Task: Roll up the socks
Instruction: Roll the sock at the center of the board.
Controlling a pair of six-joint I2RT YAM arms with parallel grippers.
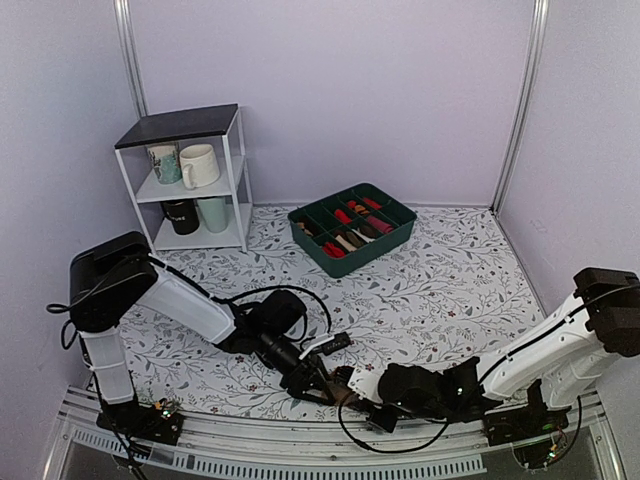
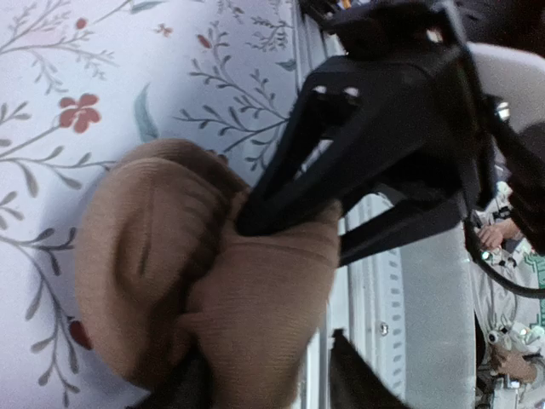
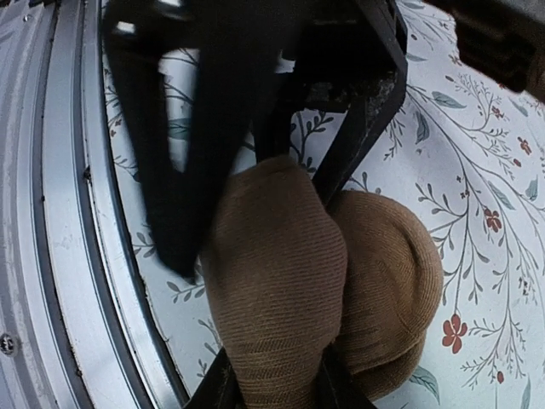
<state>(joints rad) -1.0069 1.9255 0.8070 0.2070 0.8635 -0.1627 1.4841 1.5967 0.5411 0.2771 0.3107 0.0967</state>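
Note:
The socks point(image 1: 344, 399) are a compact tan-brown knit bundle on the floral table, right at its near edge. In the right wrist view the socks point(image 3: 383, 273) show two rounded lobes. My right gripper point(image 3: 274, 394) is shut on the nearer lobe. In the left wrist view the socks point(image 2: 145, 256) lie at the left, and the right gripper's black fingers point(image 2: 289, 170) press into the fold. My left gripper point(image 2: 268, 385) straddles the same lobe with its jaws spread; one finger stands apart from the knit. In the top view the left gripper point(image 1: 312, 378) and right gripper point(image 1: 354, 392) meet over the bundle.
A metal rail point(image 1: 300, 452) runs along the near table edge, just beside the bundle point(image 3: 51, 256). A green divided bin point(image 1: 398, 232) of rolled socks sits at the back centre. A white shelf point(image 1: 240, 170) with mugs stands at the back left.

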